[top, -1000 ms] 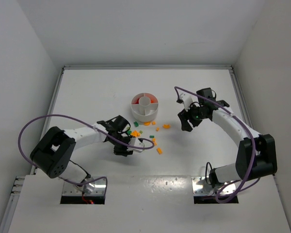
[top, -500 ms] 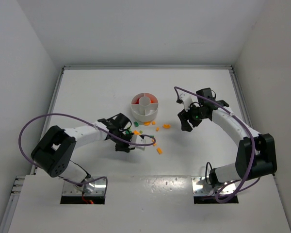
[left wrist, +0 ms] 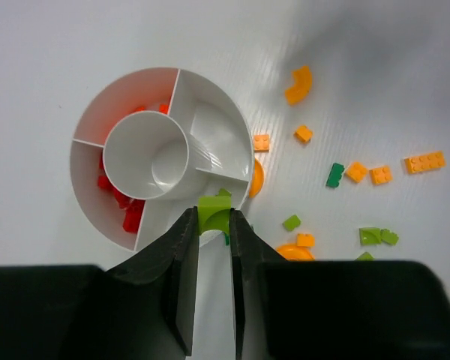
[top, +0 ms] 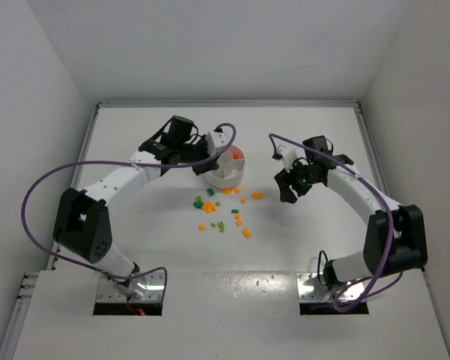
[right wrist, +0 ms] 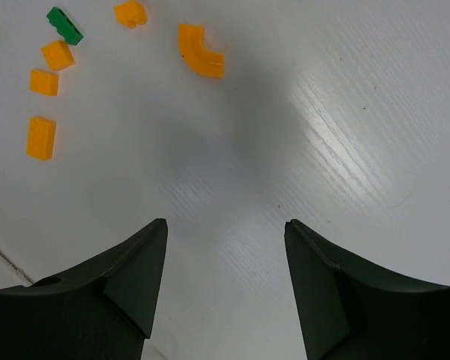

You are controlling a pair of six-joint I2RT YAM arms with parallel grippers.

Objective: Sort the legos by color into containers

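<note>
The left gripper point(left wrist: 212, 217) was clenched on a light green lego point(left wrist: 211, 205), holding it above the rim of the round white dish point(left wrist: 214, 135). The dish stood midway across the worktop point(top: 135, 225), rather nearer its far edge. Red legos point(left wrist: 126, 214) lay in at least one wedge section. Orange and green loose legos point(top: 226, 212) were scattered between the dish and the near edge. Further right, the right gripper point(right wrist: 225, 229) hung released, its jaws apart and empty, over the worktop near a curved orange brick point(right wrist: 201, 49).
</note>
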